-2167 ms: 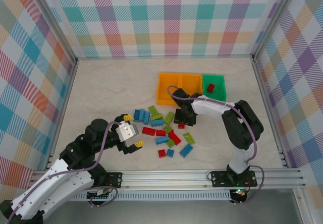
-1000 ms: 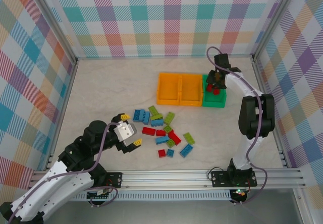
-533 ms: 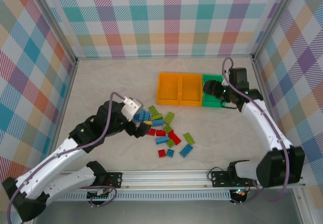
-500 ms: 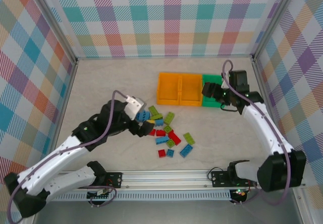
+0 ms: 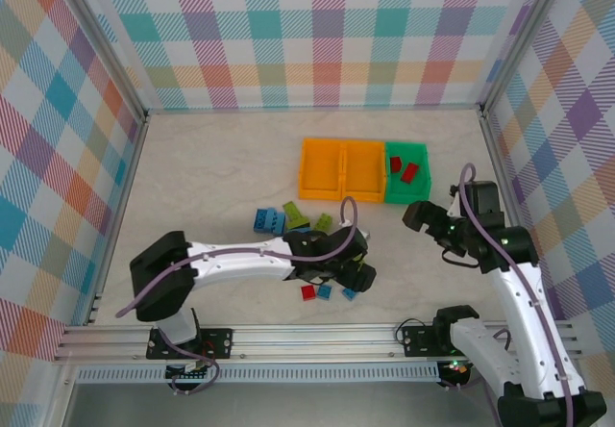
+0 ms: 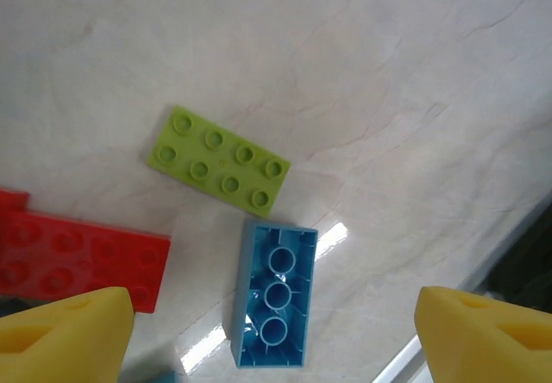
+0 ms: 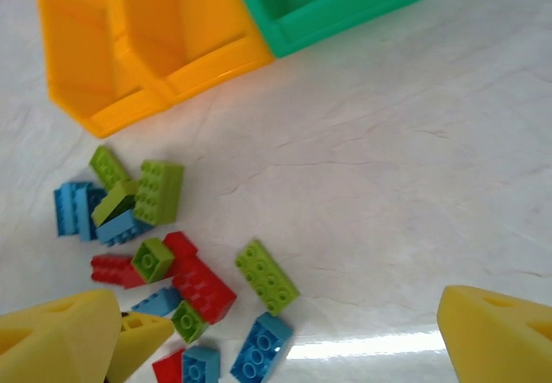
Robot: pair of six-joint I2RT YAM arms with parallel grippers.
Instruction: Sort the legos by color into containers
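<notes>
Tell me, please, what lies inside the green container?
Two red legos lie inside the green container. No blue or lime one shows there. Its near wall hides a narrow strip of the floor, so that part cannot be checked.

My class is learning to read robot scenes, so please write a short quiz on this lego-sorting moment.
1. True or false: the green bin holds two red bricks.
2. Which brick lies between the fingertips of the left gripper in its wrist view? A blue brick, B red, C lime.
3. How many orange bins share the row with the green one?
Key: 1 true; 2 A; 3 two.
</notes>
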